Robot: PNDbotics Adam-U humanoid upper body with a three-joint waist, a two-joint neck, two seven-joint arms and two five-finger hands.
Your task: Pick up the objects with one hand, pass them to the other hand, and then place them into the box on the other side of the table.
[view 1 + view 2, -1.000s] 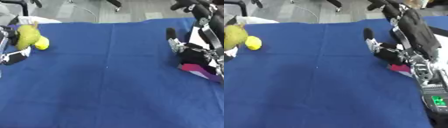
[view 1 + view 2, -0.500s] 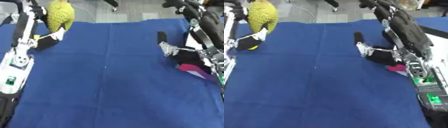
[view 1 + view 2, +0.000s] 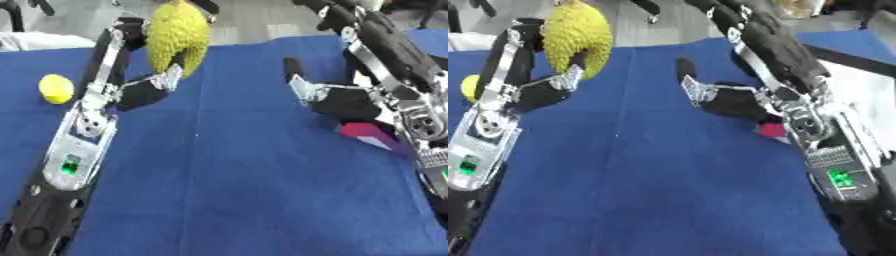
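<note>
- The left hand [image 3: 140,95] is up off the tabletop [image 3: 236,190], its fingers and thumb curled round a big yellow-green spiky fruit [image 3: 178,35].
- The fruit is held in the air above the far left part of the blue tabletop, stem end up, its top close to the upper edge of both views.
- The thumb [image 3: 168,80] presses against the fruit's lower side; the other fingers run up behind it, mostly hidden.
- The left forearm [image 3: 74,150] stretches from the lower left corner up toward the fruit, with a small green light on its silver casing.
- A small yellow ball [image 3: 56,88] lies on the tabletop near the left edge, just left of the left arm and apart from the fruit.
- The right hand [image 3: 728,102] is at the middle right, palm turned toward the left, its fingers straight and spread, holding nothing.
- 1 finger [image 3: 684,70] of the right hand points up and away; the black palm is held well above the cloth, not touching it.
- The 2 hands are well apart, with bare blue cloth between them.
- A pink object [image 3: 367,134] lies on the tabletop just beside the right wrist, partly hidden by the arm; its shape is unclear.
- The right arm [image 3: 833,165] comes in from the lower right, with a small green panel on its casing.
- A white surface [image 3: 855,85] shows at the right edge, beyond the right arm.
- Grey floor and dark chair legs show past the far edge of the tabletop.
</note>
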